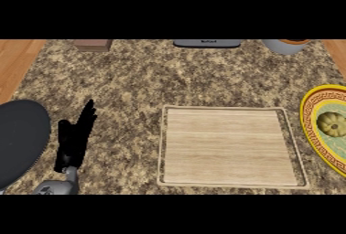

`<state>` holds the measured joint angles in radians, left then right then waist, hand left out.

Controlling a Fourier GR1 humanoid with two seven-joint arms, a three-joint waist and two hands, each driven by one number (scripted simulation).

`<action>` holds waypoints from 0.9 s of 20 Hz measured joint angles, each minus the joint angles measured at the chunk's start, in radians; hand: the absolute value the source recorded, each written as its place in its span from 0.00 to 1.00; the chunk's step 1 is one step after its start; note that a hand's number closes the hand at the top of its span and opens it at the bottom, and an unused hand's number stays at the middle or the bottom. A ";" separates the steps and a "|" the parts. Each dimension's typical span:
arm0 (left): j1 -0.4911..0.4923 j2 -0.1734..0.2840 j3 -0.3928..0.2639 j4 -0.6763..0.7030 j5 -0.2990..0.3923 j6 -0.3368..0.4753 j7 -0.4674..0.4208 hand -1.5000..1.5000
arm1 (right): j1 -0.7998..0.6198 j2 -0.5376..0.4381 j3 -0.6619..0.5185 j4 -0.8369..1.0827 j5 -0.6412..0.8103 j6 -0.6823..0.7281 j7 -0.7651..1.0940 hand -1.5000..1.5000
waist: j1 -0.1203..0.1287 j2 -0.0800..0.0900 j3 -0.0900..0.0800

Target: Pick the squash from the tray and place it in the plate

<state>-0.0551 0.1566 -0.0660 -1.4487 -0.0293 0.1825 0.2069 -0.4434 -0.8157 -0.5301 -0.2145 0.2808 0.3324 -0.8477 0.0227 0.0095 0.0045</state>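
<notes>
Presently, the squash [332, 123] lies in the yellow-rimmed plate [308, 119] at the right edge of the granite counter [135, 82], well apart from the wooden tray [229, 146] at centre. Left hand [74, 137] stands near the left side, fingers straight and pressed together, pointing far, holding nothing. A dark round object [20, 137] sits at the left edge. Along the far edge: a brown block [93, 45], a grey appliance [207, 43], a grey pot [289, 45].

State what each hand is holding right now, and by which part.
Nothing is held. The left hand rests open beside the tray, fingers straight. The right hand is out of view. The squash lies on the plate.
</notes>
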 measured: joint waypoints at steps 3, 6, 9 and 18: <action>0.009 -0.001 0.002 0.000 0.000 -0.006 -0.011 0.50 | 0.006 -0.006 0.004 0.012 0.004 -0.018 -0.015 0.00 | 0.002 0.000 0.000; 0.015 -0.002 0.002 -0.017 0.003 -0.013 0.000 0.50 | 0.007 -0.015 0.004 0.027 0.005 -0.034 -0.017 0.00 | 0.003 0.001 0.001; 0.006 -0.010 0.003 -0.008 0.001 -0.011 -0.002 0.50 | 0.013 -0.037 0.003 0.039 0.005 -0.032 -0.018 0.00 | 0.004 0.003 0.002; 0.004 -0.016 0.006 0.016 -0.007 -0.014 -0.025 0.50 | 0.047 -0.068 -0.017 0.062 -0.011 -0.050 -0.035 0.00 | 0.007 0.005 0.004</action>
<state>-0.0506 0.1409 -0.0595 -1.4326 -0.0367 0.1683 0.1821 -0.3961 -0.8838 -0.5468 -0.1522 0.2700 0.2822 -0.8830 0.0294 0.0143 0.0084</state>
